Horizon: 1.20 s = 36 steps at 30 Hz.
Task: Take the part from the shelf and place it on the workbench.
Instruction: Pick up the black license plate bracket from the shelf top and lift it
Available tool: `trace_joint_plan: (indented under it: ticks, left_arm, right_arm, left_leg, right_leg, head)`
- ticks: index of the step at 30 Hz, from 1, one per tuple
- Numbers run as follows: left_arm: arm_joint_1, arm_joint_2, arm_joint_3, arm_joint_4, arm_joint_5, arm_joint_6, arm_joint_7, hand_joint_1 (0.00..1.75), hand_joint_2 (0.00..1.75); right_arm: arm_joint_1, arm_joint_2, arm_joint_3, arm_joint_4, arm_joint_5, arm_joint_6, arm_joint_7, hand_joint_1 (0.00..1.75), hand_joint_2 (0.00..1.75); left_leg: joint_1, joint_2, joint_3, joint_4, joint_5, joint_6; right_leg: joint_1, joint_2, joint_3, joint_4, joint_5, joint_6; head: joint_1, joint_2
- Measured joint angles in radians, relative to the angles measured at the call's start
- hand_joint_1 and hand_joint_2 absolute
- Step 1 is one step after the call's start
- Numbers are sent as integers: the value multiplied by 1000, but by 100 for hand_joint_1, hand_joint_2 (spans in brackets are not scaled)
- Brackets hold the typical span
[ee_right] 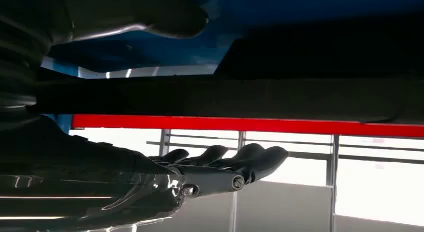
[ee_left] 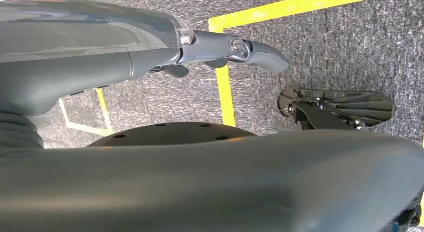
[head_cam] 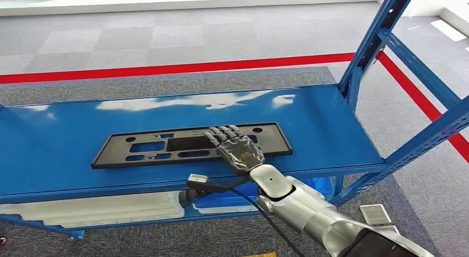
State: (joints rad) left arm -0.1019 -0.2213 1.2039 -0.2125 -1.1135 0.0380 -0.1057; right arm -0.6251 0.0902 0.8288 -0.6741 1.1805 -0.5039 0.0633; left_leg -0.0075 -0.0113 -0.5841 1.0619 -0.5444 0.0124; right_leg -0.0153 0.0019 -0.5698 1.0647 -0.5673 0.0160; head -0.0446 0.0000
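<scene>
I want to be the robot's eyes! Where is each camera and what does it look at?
Head view: high up, looking down at the blue shelf, black part and right hand.
Left wrist view: beside the left hand, facing the floor.
Right wrist view: behind the right hand, low beside the shelf.
Head and right wrist views share that hand.

shelf (head_cam: pixel 321 130) is glossy blue painted metal, the part (head_cam: pixel 138 149) under the robot hand (head_cam: pixel 238 149) looks matt black plastic, floor's rough grey carpet (head_cam: pixel 166 41)
</scene>
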Motion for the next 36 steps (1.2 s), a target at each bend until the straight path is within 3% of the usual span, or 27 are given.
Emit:
trace_joint_plan:
  ticks: [19, 26, 31, 36]
  left_arm:
    - [-2, 0, 0, 0, 8, 4, -2, 0, 0]
    - [-2, 0, 1, 0, 10, 4, -3, 0, 0]
    - [-1, 0, 1, 0, 21, 4, -20, 0, 0]
    - [2, 2, 4, 0, 39, 2, -52, 0, 0]
  right_arm:
    - [-27, 39, -9, 61, -3, 56, -45, 175, 175]
    - [-27, 40, -38, 53, -73, 54, -90, 175, 175]
    - [-9, 23, -76, -56, -184, 88, -140, 175, 175]
    - [41, -25, -113, -258, -312, 139, -179, 175, 175]
  left_leg:
    - [0, 0, 1, 0, 0, 0]
    - [0, 0, 1, 0, 0, 0]
    - [0, 0, 1, 0, 0, 0]
    - [0, 0, 1, 0, 0, 0]
  right_leg:
    - [0, 0, 0, 0, 0, 0]
    - [0, 0, 0, 0, 0, 0]
    - [0, 0, 0, 0, 0, 0]
    - [0, 0, 0, 0, 0, 0]
  head:
    - [0, 0]
    - [0, 0]
    - [0, 0]
    - [0, 0]
